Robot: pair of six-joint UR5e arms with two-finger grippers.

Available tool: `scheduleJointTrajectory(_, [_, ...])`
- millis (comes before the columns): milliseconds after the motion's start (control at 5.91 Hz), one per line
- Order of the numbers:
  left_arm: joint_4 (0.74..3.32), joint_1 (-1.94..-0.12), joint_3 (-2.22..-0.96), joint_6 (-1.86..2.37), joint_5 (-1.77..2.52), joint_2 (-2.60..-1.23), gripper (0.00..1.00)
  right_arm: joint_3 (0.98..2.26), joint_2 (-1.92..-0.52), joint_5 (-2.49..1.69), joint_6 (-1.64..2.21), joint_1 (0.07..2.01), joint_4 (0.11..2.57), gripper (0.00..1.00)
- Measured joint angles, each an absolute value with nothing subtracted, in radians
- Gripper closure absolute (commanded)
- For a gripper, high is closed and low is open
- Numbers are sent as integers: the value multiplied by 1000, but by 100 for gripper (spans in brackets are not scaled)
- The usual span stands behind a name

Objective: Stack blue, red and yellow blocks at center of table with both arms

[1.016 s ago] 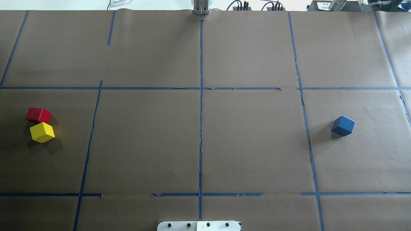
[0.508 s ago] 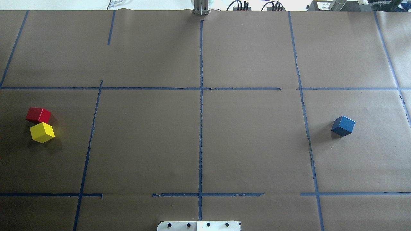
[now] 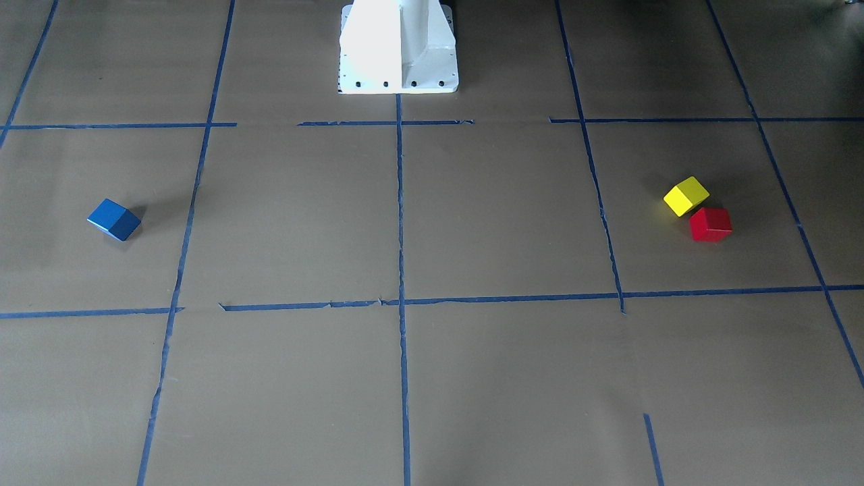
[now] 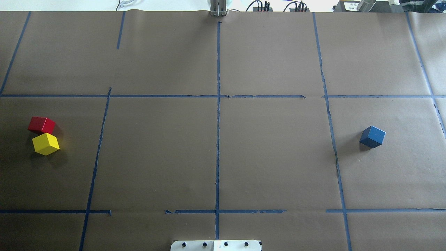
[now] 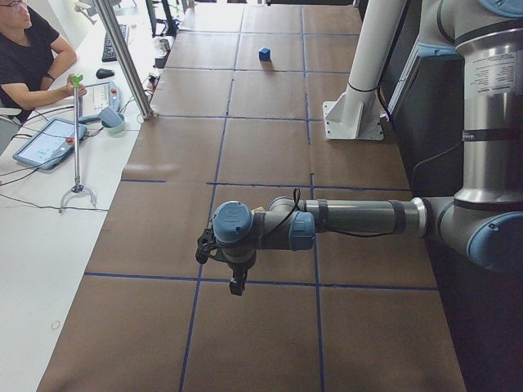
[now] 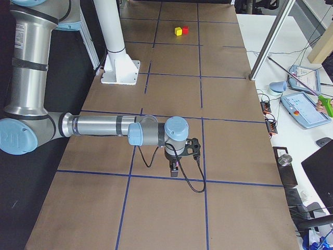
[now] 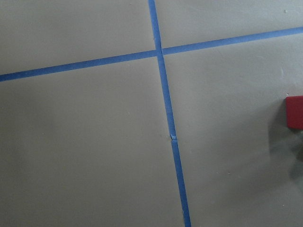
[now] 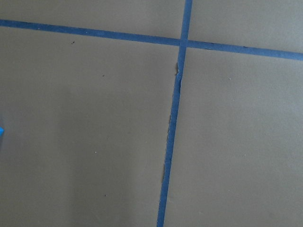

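Observation:
The red block (image 4: 41, 125) and the yellow block (image 4: 45, 143) touch each other at the table's left side; they also show in the front view, red (image 3: 710, 224) and yellow (image 3: 686, 196). The blue block (image 4: 372, 136) lies alone at the right side. The red block's edge (image 7: 294, 112) shows at the right rim of the left wrist view. My left gripper (image 5: 236, 286) and right gripper (image 6: 174, 171) show only in the side views, pointing down over the paper; I cannot tell whether they are open or shut.
Brown paper with a blue tape grid (image 4: 218, 139) covers the table. The white robot base (image 3: 398, 47) stands at the near middle edge. An operator (image 5: 24, 57), tablets and a metal post (image 5: 122, 57) are beyond the far edge.

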State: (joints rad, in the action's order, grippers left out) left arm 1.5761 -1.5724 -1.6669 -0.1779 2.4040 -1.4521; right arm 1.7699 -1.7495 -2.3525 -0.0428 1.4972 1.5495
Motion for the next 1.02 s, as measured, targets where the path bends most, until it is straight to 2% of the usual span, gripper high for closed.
scheduleJointTrajectory(508, [1577, -1572, -1674, -180, 2405, -1448, 0, 1767, -1764, -2361, 5, 1435, 1482, 1])
scheduleJointTrajectory(1016, [1578, -1574, -1690, -180, 2421, -1445, 0, 1771, -1765, -2372, 547, 1259, 1187, 1])
